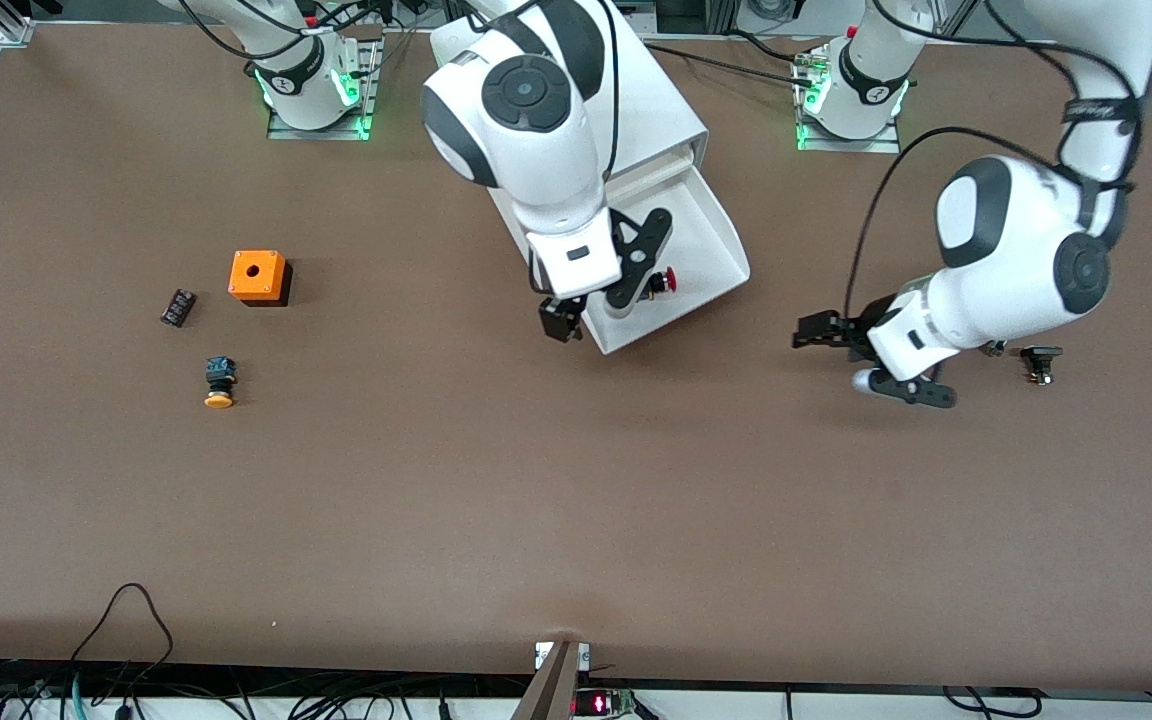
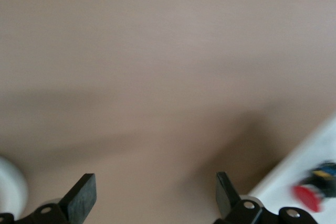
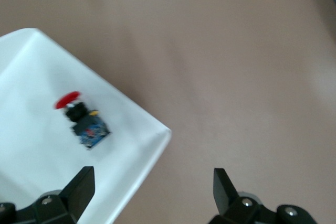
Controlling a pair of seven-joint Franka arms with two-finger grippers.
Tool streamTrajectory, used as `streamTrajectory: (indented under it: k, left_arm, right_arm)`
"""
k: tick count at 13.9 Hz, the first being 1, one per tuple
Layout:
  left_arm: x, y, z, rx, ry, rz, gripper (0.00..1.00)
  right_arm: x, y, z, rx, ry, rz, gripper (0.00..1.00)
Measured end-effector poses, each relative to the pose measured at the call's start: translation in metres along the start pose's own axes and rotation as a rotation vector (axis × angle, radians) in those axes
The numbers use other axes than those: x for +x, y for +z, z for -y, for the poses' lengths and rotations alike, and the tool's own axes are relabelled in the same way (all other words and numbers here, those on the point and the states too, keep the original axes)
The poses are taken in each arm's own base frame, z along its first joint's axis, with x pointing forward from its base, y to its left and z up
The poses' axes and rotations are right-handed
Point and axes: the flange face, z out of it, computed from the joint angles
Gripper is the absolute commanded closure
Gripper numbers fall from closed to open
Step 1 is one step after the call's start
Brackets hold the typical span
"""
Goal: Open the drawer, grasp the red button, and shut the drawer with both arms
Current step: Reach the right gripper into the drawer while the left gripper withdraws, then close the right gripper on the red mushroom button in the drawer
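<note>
Lying in the pulled-out white plastic tray drawer (image 1: 706, 230) of the white boxy cabinet (image 1: 661, 105): small red-capped push button (image 1: 667, 281), no legible writing. Hovering over the drawer's front edge, fingers spread, empty: right black two-finger gripper (image 1: 604, 300). Hanging well above bare brown table (image 1: 576, 500) toward the left arm's end, fingers apart, empty: left black gripper (image 1: 861, 362).

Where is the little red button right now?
The button lies inside the open drawer, near its front end, in the middle of the front view. The right gripper hangs open just above it.
</note>
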Motion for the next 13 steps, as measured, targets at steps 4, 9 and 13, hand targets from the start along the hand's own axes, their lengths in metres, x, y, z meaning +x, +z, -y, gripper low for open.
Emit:
streamTrajectory:
  k: [4, 9, 13]
  left_arm:
    - [0.002, -0.079, 0.040, 0.195, 0.007, 0.026, 0.00]
    - [-0.001, -0.142, 0.059, 0.334, -0.012, 0.029, 0.00]
    - [-0.009, -0.142, 0.071, 0.296, -0.084, 0.076, 0.00]
  right_arm:
    - [0.019, 0.006, 0.061, 0.016, -0.116, 0.017, 0.00]
    - [0.019, 0.058, 0.079, 0.018, -0.283, 0.101, 0.00]
    - [0.011, 0.083, 0.075, 0.025, -0.376, 0.147, 0.00]
